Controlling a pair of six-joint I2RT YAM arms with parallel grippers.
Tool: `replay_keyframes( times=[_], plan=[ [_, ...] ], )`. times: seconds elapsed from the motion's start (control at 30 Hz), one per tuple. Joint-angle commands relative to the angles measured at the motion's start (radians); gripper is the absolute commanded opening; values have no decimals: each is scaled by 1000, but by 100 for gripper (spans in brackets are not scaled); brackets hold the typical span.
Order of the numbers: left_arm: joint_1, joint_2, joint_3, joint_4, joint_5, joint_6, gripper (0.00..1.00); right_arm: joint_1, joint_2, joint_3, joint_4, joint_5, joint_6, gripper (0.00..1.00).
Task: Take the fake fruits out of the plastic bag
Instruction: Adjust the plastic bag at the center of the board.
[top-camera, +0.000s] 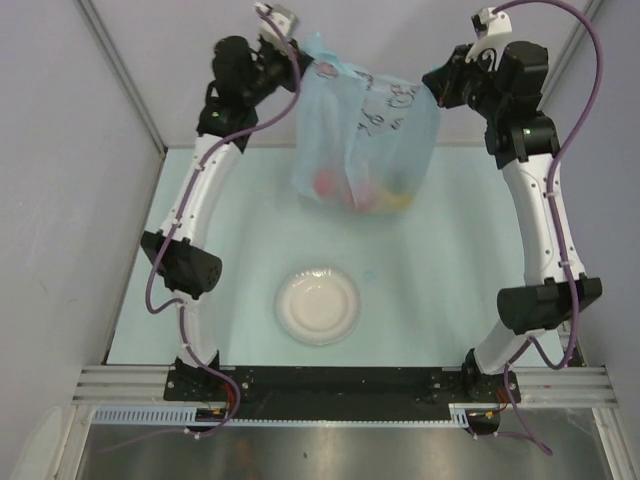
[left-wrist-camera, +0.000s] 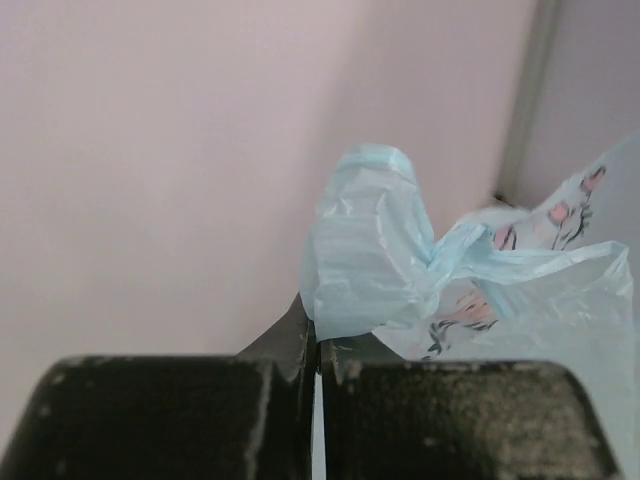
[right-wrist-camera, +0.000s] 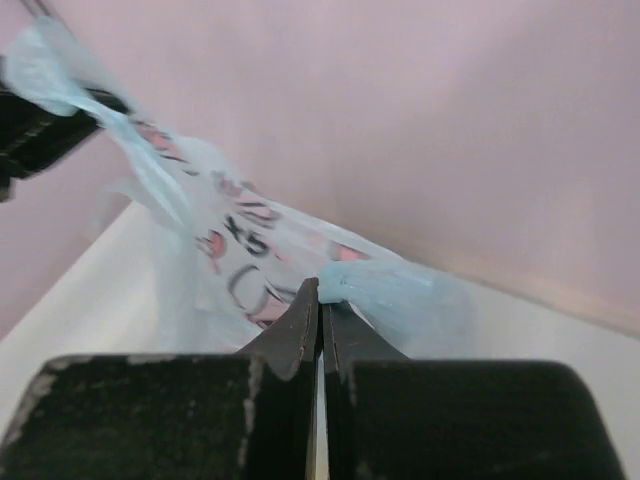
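Handles (left-wrist-camera: 365, 240) sit pinched in your left gripper (left-wrist-camera: 316, 335) and right gripper (right-wrist-camera: 320, 300); plastic bag (top-camera: 365, 130) hangs far, fake fruits (top-camera: 368, 192) pooled at its bottom (plate (top-camera: 318, 305) waits near). Pull the mouth apart evenly.

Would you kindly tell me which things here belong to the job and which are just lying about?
Job: thin translucent light-blue plastic bag; small glossy plastic fruits inside it; left gripper and right gripper, each shut on the bag.
Lying about: round white plate.
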Motion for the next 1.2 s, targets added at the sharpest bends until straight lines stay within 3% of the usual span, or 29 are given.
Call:
replay_keyframes(
  times=[0.0, 0.07, 0.17, 0.2, 0.27, 0.43, 0.6, 0.73, 0.77, 0.83, 0.97, 1.1, 1.13, 1.17],
  plan=[
    [69, -31, 111, 132, -3, -4, 0, 32, 90, 179, 172, 51, 32, 0],
    [75, -47, 109, 144, 3, 31, 0, 41, 90, 167, 178, 55, 30, 0],
    [79, -83, 48, 86, 49, 46, 0, 56, 20, 19, 196, 46, 18, 0],
    [80, -103, 5, 72, 81, 46, 0, 56, -6, -117, 224, 45, 16, 0],
    [79, -198, -189, 48, 174, 81, 0, 65, -65, -259, 248, 38, 4, 0],
    [79, -421, -754, 66, 208, 169, 0, 102, -212, -662, 224, 48, -2, 0],
    [77, -528, -1018, -14, 213, 247, 1, 144, -315, -908, 183, 42, 9, 0],
    [75, -612, -1090, -54, 109, 108, 56, 174, -371, -939, 127, 28, -23, 0],
    [75, -637, -1101, -61, 87, 33, 62, 177, -382, -937, 127, 34, -33, 0],
    [74, -710, -1160, -70, 32, -26, 86, 176, -398, -921, 116, 61, -45, 0],
    [74, -945, -1270, -112, 55, -44, 95, 179, -404, -894, 78, 69, -60, 3],
    [65, -981, -1320, -213, 253, 9, 87, 179, -396, -891, 64, 61, -53, 12],
    [66, -967, -1322, -224, 279, 16, 86, 179, -396, -891, 66, 63, -53, 28],
    [66, -950, -1316, -230, 326, 43, 84, 177, -395, -888, 69, 63, -56, 37]
  ],
)
